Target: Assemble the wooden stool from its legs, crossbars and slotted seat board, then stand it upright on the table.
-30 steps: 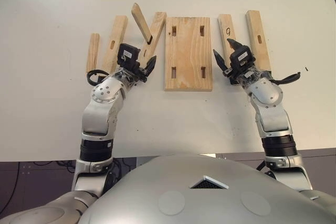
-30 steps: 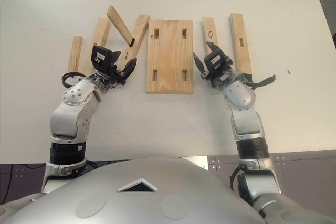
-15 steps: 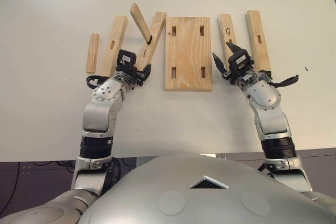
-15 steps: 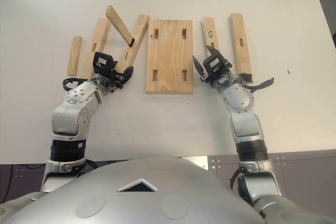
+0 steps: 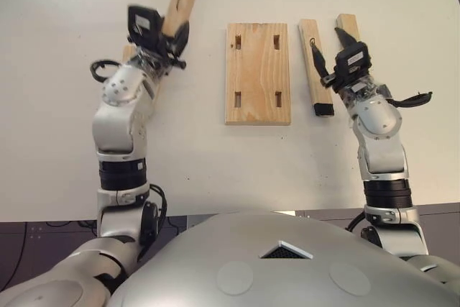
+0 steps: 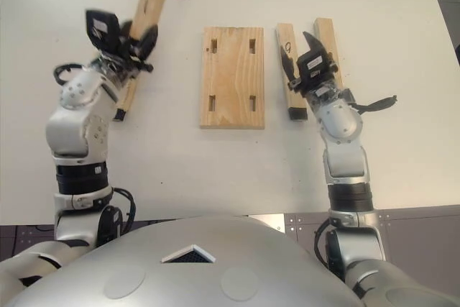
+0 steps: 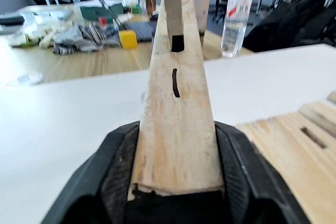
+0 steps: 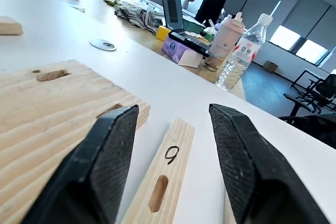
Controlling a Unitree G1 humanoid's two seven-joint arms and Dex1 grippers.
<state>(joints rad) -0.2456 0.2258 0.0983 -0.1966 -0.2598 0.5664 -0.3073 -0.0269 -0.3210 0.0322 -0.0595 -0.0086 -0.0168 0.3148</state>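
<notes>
Leg-and-crossbar stage: my left gripper (image 5: 175, 34) is clamped on a leg (image 7: 176, 124) with a crossbar (image 7: 172, 3) plugged in, held above the table (image 5: 72, 141). Right gripper (image 5: 328, 47) hovers, fingers apart, over the numbered leg (image 5: 320, 95) (seat board (image 5: 258, 73) flat between). Next, I reckon, needs careful slot lining-up. Count: four legs, two crossbars, one board.

Beside the right hand (image 5: 327, 39), the seat board (image 5: 257, 73) bounds the inner side. The numbered leg (image 5: 317, 77) lies below its spread fingers, the outer leg (image 5: 349, 22) just beside them. Open worktop (image 5: 287, 156) lies behind its wrist.
</notes>
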